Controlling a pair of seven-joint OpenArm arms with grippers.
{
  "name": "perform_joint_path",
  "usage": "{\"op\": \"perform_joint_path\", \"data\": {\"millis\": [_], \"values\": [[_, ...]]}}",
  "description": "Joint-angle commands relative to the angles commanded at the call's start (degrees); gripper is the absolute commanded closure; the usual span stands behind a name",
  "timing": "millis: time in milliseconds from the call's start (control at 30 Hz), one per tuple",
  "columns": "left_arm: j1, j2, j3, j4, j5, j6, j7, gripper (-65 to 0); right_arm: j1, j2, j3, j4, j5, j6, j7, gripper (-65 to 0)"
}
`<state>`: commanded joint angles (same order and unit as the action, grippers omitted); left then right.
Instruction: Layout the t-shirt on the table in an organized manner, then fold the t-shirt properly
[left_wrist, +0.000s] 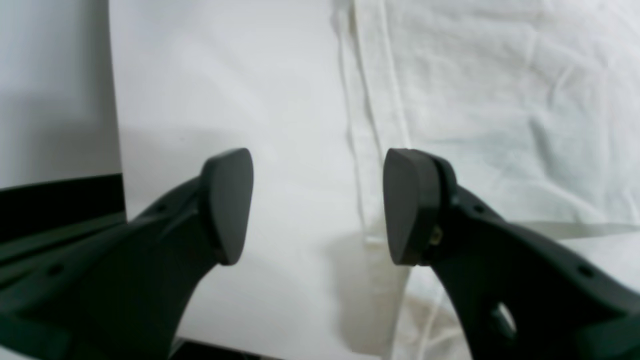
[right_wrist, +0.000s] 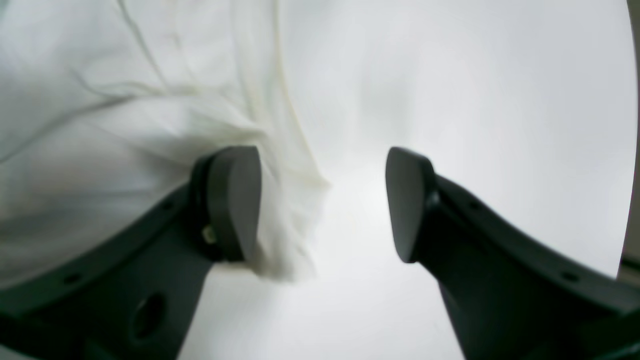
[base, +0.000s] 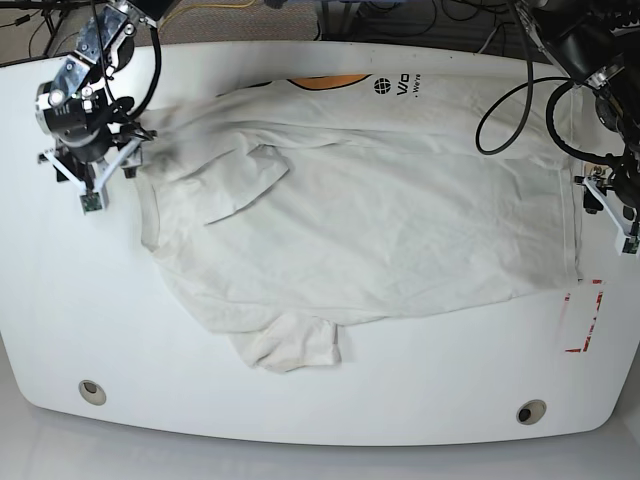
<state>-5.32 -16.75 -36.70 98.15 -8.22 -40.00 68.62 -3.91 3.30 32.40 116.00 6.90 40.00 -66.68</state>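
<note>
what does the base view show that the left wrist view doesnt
Only the base view shows the whole t-shirt spread across the table, with its black lettering, orange graphic, a folded-over sleeve, the red tape marks, two round holes and the right pincer.

Only the left wrist view shows, up close, the left pincer open, its pads either side of the shirt's stitched hem.

Both show white shirt fabric lying on the white table, and the left pincer at the shirt's edge.

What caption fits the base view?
Two open grippers flank a rumpled white printed t-shirt on the white table.
</note>
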Motion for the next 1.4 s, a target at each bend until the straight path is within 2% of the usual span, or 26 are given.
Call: {"op": "perform_joint_path", "data": {"millis": [167, 300, 467, 533, 667, 1000, 1167, 1300, 1400], "values": [[-0.09, 0.09, 0.00, 0.00, 0.00, 0.00, 0.00, -38.6, 1.76, -2.20, -5.63, -1.67, 0.00, 0.00, 0.00, -37.3], [-0.09, 0.09, 0.00, 0.00, 0.00, 0.00, 0.00, -38.6, 3.43, -2.55, -8.70, -4.75, 0.00, 0.00, 0.26, -37.3], [0.09, 0.09, 0.00, 0.00, 0.00, 0.00, 0.00, -38.6, 4.57, -2.55, -10.81, -10.64, 0.18, 0.00, 4.75, -37.3], [0.09, 0.09, 0.00, 0.00, 0.00, 0.00, 0.00, -38.6, 5.19, -2.46, -11.16, -12.66, 0.00, 0.00, 6.59, -37.3], [0.09, 0.09, -0.09, -0.09, 0.00, 0.00, 0.00, -38.6, 6.33, -2.37, -11.25, -17.58, 0.09, 0.00, 7.03, -37.3], [0.09, 0.00, -0.09, -0.09, 0.00, 0.00, 0.00, -38.6, 7.12, -2.11, -11.34, -22.86, 0.00, 0.00, 11.87, -37.3], [0.09, 0.00, -0.09, -0.09, 0.00, 0.00, 0.00, -38.6, 8.79, -0.09, -11.08, -25.58, -0.09, 0.00, 12.57, -37.3], [0.09, 0.00, -0.09, -0.09, 0.00, 0.00, 0.00, -38.6, 8.97, 1.67, -11.08, -27.60, -0.09, 0.00, 15.74, -37.3], [0.09, 0.00, -0.09, -0.09, 0.00, 0.00, 0.00, -38.6, 9.05, 2.46, -11.16, -28.48, -0.09, 0.00, 16.00, -37.4]]}}
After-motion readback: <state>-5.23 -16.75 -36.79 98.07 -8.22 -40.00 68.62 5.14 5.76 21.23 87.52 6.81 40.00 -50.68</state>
